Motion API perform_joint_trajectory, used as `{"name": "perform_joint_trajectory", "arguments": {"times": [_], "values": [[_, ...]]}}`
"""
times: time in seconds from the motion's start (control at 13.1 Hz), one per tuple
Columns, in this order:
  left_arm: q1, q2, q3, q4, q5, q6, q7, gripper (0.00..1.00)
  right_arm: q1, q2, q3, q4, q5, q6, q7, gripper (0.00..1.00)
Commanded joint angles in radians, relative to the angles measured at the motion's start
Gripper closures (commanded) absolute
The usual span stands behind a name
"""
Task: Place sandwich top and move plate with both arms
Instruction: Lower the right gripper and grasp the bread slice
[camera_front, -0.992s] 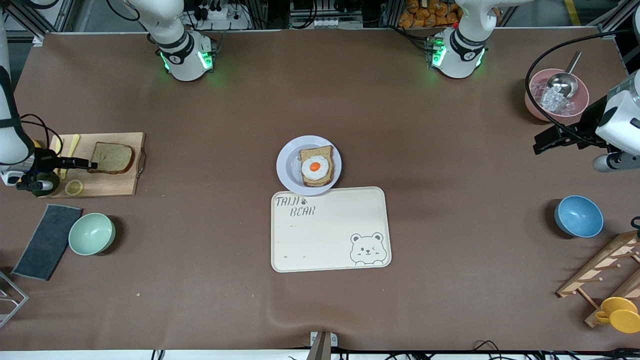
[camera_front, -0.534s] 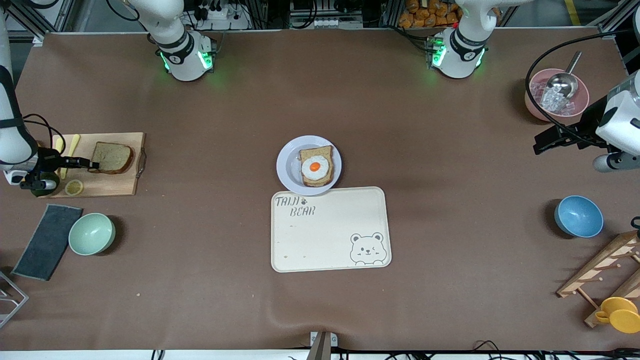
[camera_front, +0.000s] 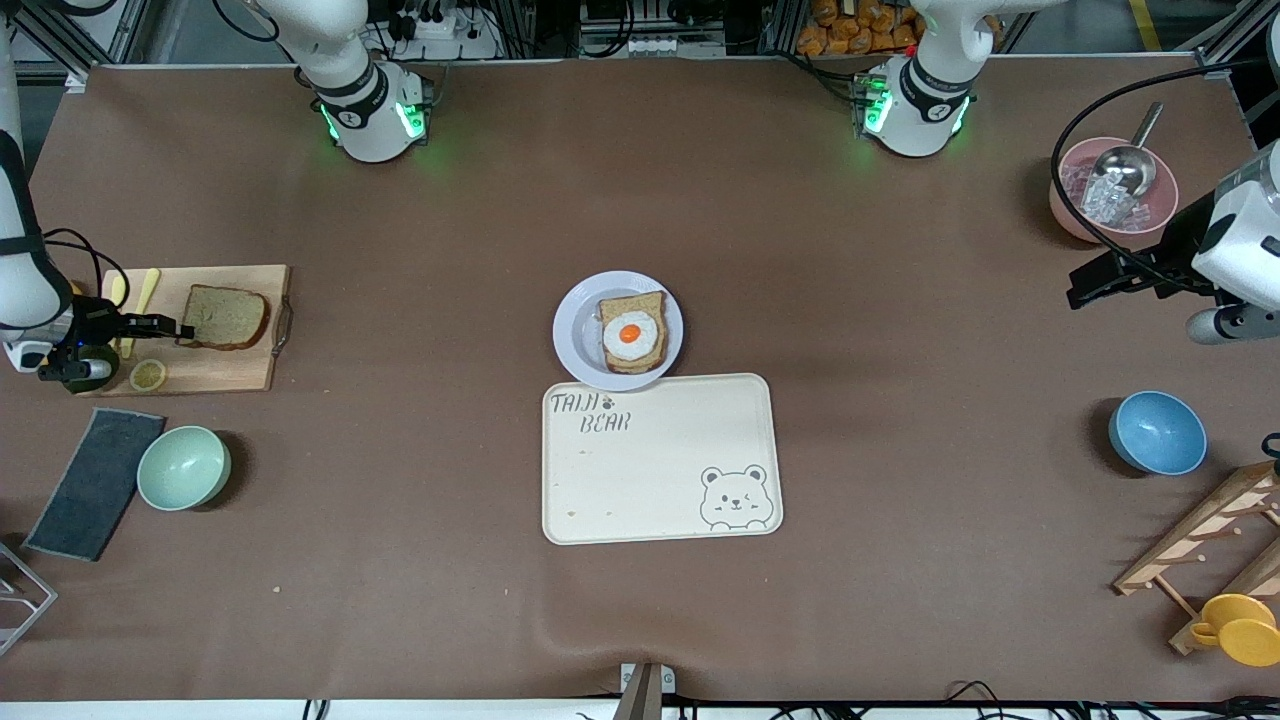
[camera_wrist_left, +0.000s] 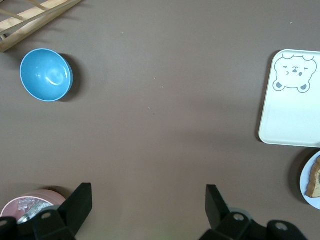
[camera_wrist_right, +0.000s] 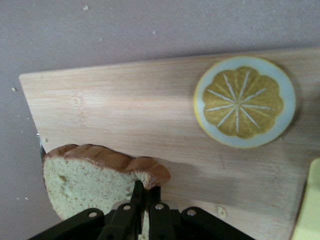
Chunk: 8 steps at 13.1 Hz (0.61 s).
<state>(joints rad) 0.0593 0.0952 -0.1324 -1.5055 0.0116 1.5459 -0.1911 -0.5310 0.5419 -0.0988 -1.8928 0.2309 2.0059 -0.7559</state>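
Observation:
The sandwich top (camera_front: 228, 316), a plain brown-crusted bread slice, lies on the wooden cutting board (camera_front: 225, 372) at the right arm's end of the table. My right gripper (camera_front: 184, 328) is shut on the slice's edge; in the right wrist view the fingers (camera_wrist_right: 142, 197) pinch the crust of the sandwich top (camera_wrist_right: 85, 182) just above the board (camera_wrist_right: 125, 110). The lavender plate (camera_front: 572, 335) sits mid-table with an egg-topped slice (camera_front: 632, 340) on it. My left gripper (camera_front: 1074, 290) waits in the air near the pink bowl, open (camera_wrist_left: 147, 200) over bare table. The plate's rim (camera_wrist_left: 311, 175) shows in its view.
A cream bear tray (camera_front: 660, 460) touches the plate on the side nearer the camera. A lemon slice (camera_front: 148, 375) and a yellow knife (camera_front: 146, 292) share the board. A mint bowl (camera_front: 183, 468), dark cloth (camera_front: 95, 483), blue bowl (camera_front: 1157, 432), pink bowl (camera_front: 1065, 215) and wooden rack (camera_front: 1215, 530) stand around.
My right gripper's fingers have closed on the edge of the bread slice. The slice still lies on the board. The left arm has not moved.

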Motion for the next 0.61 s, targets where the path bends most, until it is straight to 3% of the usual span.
{"name": "perform_joint_trajectory", "arguments": {"times": [0.0,0.23,0.53], "values": [[0.004,-0.020,-0.001,-0.004,-0.002,-0.001,0.005,0.00,-0.003,-0.005,0.010,0.021,0.019,-0.030,-0.023,1.00],[-0.001,-0.015,-0.001,-0.002,-0.002,0.000,0.005,0.00,-0.007,-0.004,0.056,0.096,0.062,-0.135,-0.011,1.00],[0.002,-0.012,-0.001,-0.004,-0.002,0.000,0.005,0.00,0.042,-0.002,0.057,0.213,0.110,-0.344,0.078,1.00]]}}
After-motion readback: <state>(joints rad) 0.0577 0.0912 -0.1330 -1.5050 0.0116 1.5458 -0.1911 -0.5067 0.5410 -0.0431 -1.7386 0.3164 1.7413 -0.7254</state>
